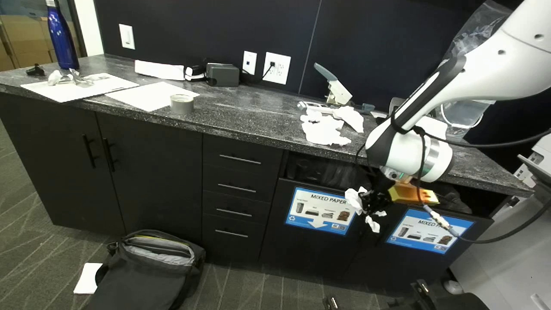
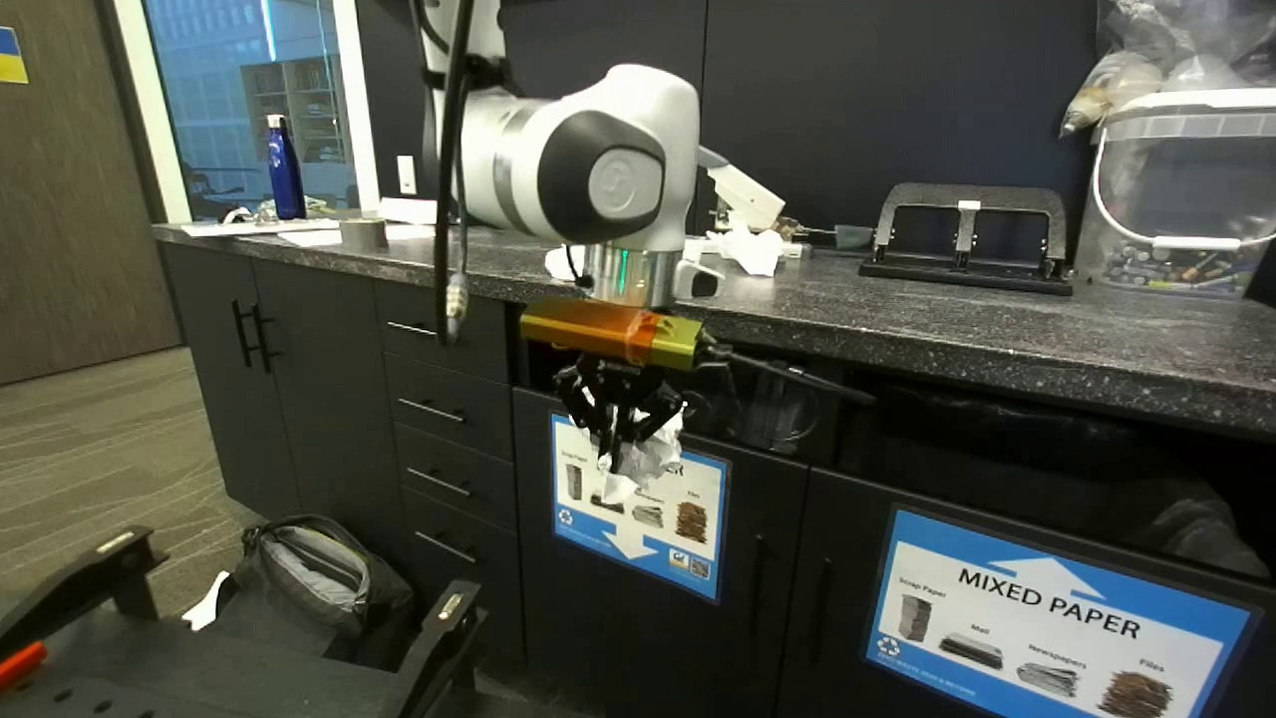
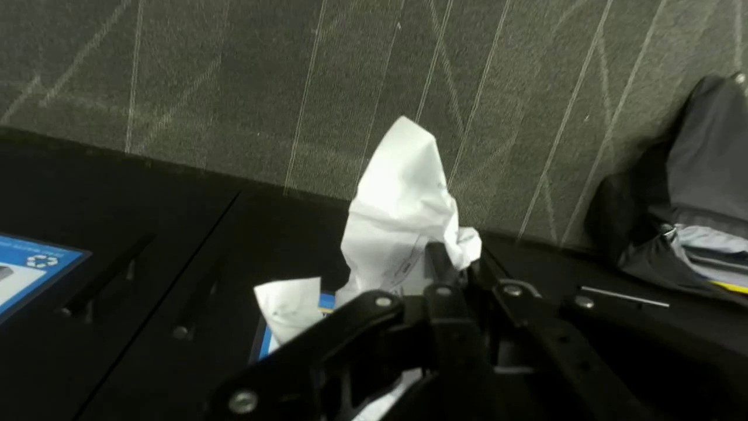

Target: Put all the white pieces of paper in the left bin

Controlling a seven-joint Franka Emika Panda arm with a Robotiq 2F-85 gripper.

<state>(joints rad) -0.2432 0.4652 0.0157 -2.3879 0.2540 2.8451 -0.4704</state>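
Paper (image 3: 397,199) fast in the pincer (image 2: 616,449); faint print (image 3: 405,266) on it, wrist view only

Table (image 1: 254,116), left to right in an exterior view
Sheets (image 1: 148,95), bottle (image 1: 63,41) behind the left one, tape roll (image 1: 181,105) by their right end, then paper wads (image 1: 325,131). Bag (image 1: 150,275) on floor (image 1: 34,267) before cabinet (image 1: 148,181). Pincer (image 2: 618,451), paper (image 3: 397,204) in it, before cabinet. Farther right in an exterior view: hole punch (image 2: 965,274), then bucket (image 2: 1186,199).
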